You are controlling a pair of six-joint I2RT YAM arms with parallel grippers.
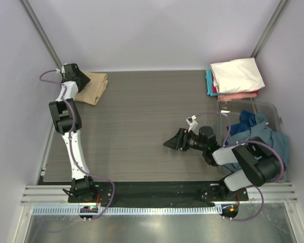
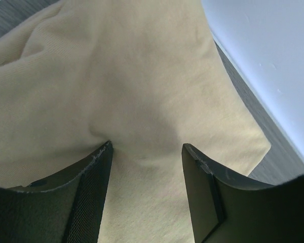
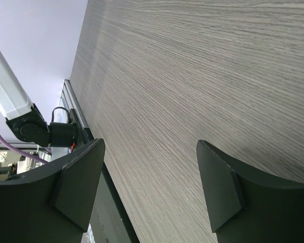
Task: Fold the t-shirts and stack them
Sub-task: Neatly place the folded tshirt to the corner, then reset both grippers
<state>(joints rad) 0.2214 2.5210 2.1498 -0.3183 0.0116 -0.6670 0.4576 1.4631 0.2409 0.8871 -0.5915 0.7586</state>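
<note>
The grey wood-grain table [image 1: 142, 116] fills most of the top view, with walls on three sides. The left arm [image 1: 71, 136] stretches up the left side to the far left corner. The right arm [image 1: 248, 164] is bent low at the near right, its wrist pointing left over the middle of the table. A clear bin [image 1: 271, 107] stands at the right edge, holding a crumpled slate blue shirt [image 1: 266, 137] that spills toward the right arm and a darker blue shirt [image 1: 248, 120] behind it. In the far right corner lies a folded stack [image 1: 233, 83]: a white shirt [image 1: 238, 75] on top, a pink shirt [image 1: 239, 95] under it and a teal shirt [image 1: 209, 80] showing at the left edge. The tan shirt [image 1: 93, 87] lies folded in the far left corner, close to the back wall. The left gripper [image 2: 147, 149] is down on it, fingers apart, with their tips against the cloth, which dimples slightly between them. The right gripper [image 3: 149, 147] hangs over bare table, fingers spread wide and holding nothing.
</note>
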